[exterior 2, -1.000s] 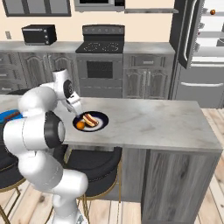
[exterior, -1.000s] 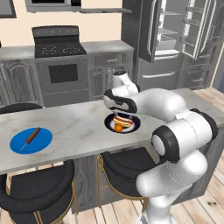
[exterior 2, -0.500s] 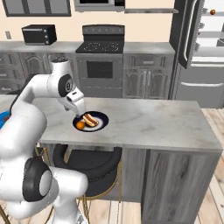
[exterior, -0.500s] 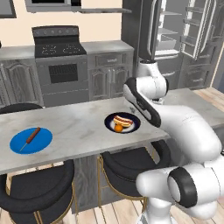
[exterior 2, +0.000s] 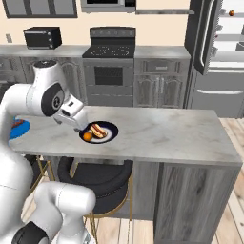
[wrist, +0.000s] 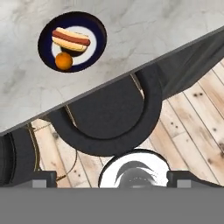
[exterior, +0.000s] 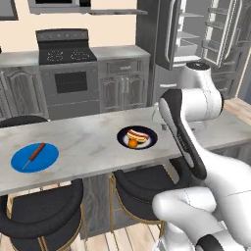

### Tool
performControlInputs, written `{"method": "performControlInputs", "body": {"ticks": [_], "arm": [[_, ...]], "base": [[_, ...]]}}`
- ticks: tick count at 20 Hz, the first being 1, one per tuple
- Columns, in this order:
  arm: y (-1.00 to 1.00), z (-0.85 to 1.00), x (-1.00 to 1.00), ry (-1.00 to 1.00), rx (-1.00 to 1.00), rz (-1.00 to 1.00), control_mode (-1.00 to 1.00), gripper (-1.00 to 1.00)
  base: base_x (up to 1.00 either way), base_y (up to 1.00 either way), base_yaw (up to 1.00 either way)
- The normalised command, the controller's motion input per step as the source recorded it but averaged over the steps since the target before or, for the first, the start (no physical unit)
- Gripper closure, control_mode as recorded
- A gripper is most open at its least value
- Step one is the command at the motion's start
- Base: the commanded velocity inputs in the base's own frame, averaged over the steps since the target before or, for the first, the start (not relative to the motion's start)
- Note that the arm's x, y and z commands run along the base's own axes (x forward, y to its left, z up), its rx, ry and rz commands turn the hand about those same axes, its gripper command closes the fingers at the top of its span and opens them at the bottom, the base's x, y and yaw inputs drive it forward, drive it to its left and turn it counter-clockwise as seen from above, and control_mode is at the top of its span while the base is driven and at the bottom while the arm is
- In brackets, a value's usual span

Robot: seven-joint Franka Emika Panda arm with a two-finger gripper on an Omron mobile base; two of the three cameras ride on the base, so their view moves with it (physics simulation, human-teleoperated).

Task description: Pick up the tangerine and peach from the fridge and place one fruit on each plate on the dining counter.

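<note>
The tangerine [exterior: 133, 143] [exterior 2: 87, 137] [wrist: 64, 61] lies on the dark plate [exterior: 149, 132] [exterior 2: 112, 128] [wrist: 98, 26] beside a hot dog [wrist: 71, 39], on the dining counter [exterior: 88, 142] [exterior 2: 167, 133]. A blue plate [exterior: 22, 164] [exterior 2: 21, 129] carrying a thin brown stick lies farther left. In the open fridge [exterior: 196, 34] [exterior 2: 209, 52], the peach [exterior 2: 231, 13] rests on an upper shelf. My gripper [exterior 2: 79, 127] [wrist: 112, 178] hangs open and empty above the counter's near edge, just left of the dark plate, apart from the tangerine.
Two black round stools [exterior: 142, 188] [exterior: 39, 215] [wrist: 109, 122] stand under the counter's near side. A stove [exterior: 63, 73] [exterior 2: 114, 62] and dark cabinets line the back wall. A black toaster oven [exterior 2: 43, 37] sits on the wall counter.
The arm has lifted off the dark plate and drawn back toward the counter's near edge. The jaws stayed open; the tangerine stays on the plate.
</note>
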Motion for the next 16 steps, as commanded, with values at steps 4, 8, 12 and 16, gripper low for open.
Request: {"method": "performControlInputs", "body": {"ticks": [4,8,12,16], "arm": [[-0.06,0.06,-1.00,-0.14,0.00,0.17,-1.00,-1.00],[0.00,-0.11,-0.94,-0.02,-0.17,0.20,-1.00,-1.00],[-0.19,-0.37,-0.38,0.13,-0.23,0.02,-1.00,-1.00],[-0.24,-0.28,-0.32,0.11,-0.02,-0.02,-1.00,-1.00]], "base": [[0.00,0.00,0.00],[0.00,0.00,0.00],[0.00,0.00,0.00],[0.00,0.00,0.00]]}}
